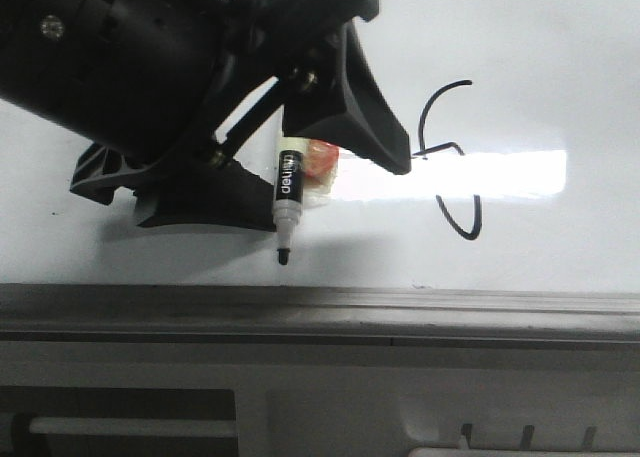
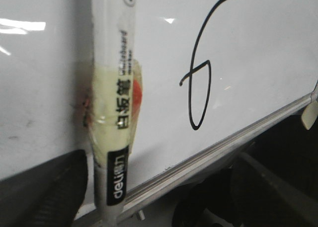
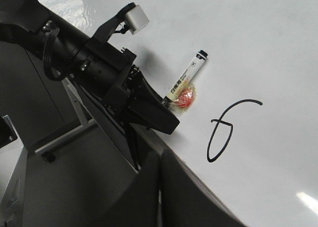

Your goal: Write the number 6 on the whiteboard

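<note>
1 tall upright number 6 [image 2: 198,68]

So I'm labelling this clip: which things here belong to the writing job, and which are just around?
Job:
- number 6, drawn
- whiteboard
- marker, held in left gripper

Just around:
- slotted panel below the board
- orange blob taped to marker

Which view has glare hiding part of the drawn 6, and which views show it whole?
Front view: a bright glare streak on the whiteboard washes out the middle of the number 6. Left wrist view: the 6 shows whole and sharp, with only small reflections. Right wrist view: whole too, glare lying away from it.
</note>
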Controlling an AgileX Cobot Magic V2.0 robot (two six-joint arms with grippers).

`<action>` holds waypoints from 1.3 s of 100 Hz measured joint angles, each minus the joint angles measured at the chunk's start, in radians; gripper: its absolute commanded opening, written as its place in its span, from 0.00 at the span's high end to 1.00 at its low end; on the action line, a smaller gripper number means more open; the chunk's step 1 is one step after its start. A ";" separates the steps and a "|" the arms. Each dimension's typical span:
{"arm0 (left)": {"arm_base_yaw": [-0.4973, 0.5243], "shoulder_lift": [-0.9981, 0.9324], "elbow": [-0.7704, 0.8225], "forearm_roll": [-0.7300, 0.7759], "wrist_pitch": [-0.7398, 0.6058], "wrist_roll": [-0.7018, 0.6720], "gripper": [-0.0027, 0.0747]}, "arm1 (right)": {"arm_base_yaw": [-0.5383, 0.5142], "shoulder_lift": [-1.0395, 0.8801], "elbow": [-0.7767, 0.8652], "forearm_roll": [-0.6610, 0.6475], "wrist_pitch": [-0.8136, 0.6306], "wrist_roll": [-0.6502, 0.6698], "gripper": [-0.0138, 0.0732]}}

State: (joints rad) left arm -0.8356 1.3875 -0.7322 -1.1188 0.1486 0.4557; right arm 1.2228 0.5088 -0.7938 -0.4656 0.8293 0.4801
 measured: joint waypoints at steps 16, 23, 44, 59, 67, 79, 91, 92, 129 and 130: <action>0.000 -0.019 0.000 -0.002 -0.017 0.000 0.15 | 0.000 0.000 0.000 0.000 0.000 0.000 0.91; 0.001 -0.034 0.002 0.001 -0.051 0.000 0.16 | 0.000 0.000 0.000 0.000 0.000 0.000 0.91; 0.010 -0.069 0.007 0.012 -0.155 -0.006 0.36 | 0.000 0.000 0.000 0.000 -0.015 0.000 0.91; 0.028 -0.097 0.017 0.022 -0.221 0.019 0.65 | 0.000 0.000 0.000 0.000 -0.023 0.000 0.91; 0.037 -0.112 0.024 0.024 -0.251 0.054 0.80 | 0.000 0.000 0.000 0.000 -0.023 0.000 0.91; 0.046 -0.161 0.031 0.024 -0.276 0.105 0.99 | 0.000 0.000 0.000 0.000 -0.023 0.000 0.91; 0.047 -0.262 0.033 0.070 -0.237 0.178 0.99 | 0.000 0.000 0.000 -0.023 -0.028 0.000 0.91; 0.047 -0.269 0.033 0.079 -0.228 0.182 0.99 | 0.000 0.000 0.000 -0.026 -0.028 0.000 0.91; 0.047 -0.756 0.224 0.286 0.061 0.225 0.99 | 0.000 -0.089 0.234 -0.327 -0.116 0.111 0.91; 0.047 -0.773 0.228 0.287 0.064 0.225 0.99 | 0.000 -0.091 0.241 -0.333 -0.116 0.120 0.91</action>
State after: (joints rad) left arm -0.7885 0.6146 -0.5039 -0.8313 0.2130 0.6809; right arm 1.2228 0.4175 -0.5531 -0.7986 0.7137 0.6006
